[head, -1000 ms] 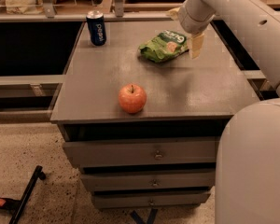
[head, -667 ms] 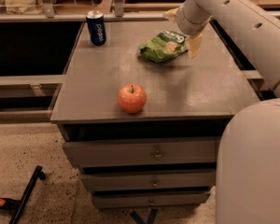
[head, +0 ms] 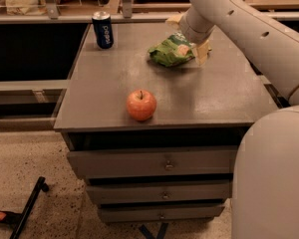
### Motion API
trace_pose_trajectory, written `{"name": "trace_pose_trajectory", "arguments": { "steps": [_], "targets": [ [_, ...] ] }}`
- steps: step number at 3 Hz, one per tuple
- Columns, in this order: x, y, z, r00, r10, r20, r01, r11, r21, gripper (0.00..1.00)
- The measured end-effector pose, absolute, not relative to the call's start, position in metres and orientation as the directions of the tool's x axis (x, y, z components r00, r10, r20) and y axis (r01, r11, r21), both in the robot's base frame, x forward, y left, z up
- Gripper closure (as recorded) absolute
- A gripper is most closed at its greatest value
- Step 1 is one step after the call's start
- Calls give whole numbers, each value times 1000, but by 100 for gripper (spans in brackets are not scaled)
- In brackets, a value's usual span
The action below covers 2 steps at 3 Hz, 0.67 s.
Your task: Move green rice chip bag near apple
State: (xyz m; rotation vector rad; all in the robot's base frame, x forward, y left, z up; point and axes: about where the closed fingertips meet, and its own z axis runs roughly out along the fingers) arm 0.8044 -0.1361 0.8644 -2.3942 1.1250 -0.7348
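The gripper [head: 188,38] hangs over the back right of the cabinet top [head: 214,96], its jaws wide and set about the right end of the green rice chip bag [head: 169,53], which lies crumpled on the surface. The bag looks light, soft and slick, likely to buckle or slip, so a pinch on a bunched fold should hold best. The apple [head: 141,104] sits near the front edge, well apart, and may roll if nudged. Bare surface lies between them, and the soda can [head: 102,30] stands at the back left.
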Motion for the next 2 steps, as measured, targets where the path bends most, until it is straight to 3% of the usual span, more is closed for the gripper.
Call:
{"name": "trace_pose_trajectory", "arguments": {
  "steps": [1,2],
  "targets": [
    [805,-125,857,563,-764,315,-558,-633,-537,0],
    [804,-118,852,577,-751,322,-549,-648,-528,18]
  ]
}}
